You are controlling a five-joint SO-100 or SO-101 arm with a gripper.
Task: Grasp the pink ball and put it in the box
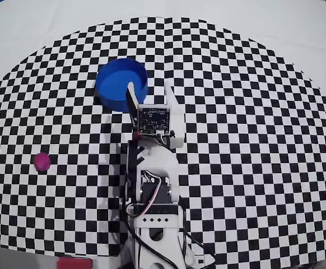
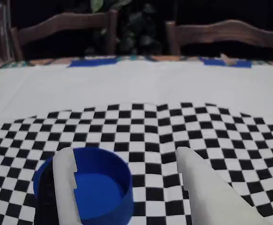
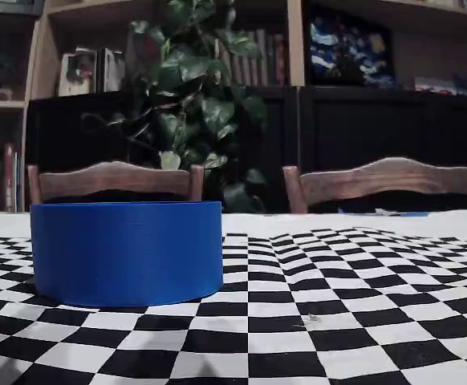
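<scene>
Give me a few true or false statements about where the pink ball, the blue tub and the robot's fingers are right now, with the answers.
1. The pink ball lies on the checkered mat, apart from the box. True.
2. The box already holds the ball. False: the wrist view shows its blue inside bare.
3. The gripper is open, with nothing between its fingers. True.
4. In the overhead view the ball lies to the right of the arm. False: it lies at the left, well away from the arm.
5. In the wrist view one finger overlaps the box. True.
6. The box lies tipped on its side. False: the fixed view shows it standing flat on the mat.
</scene>
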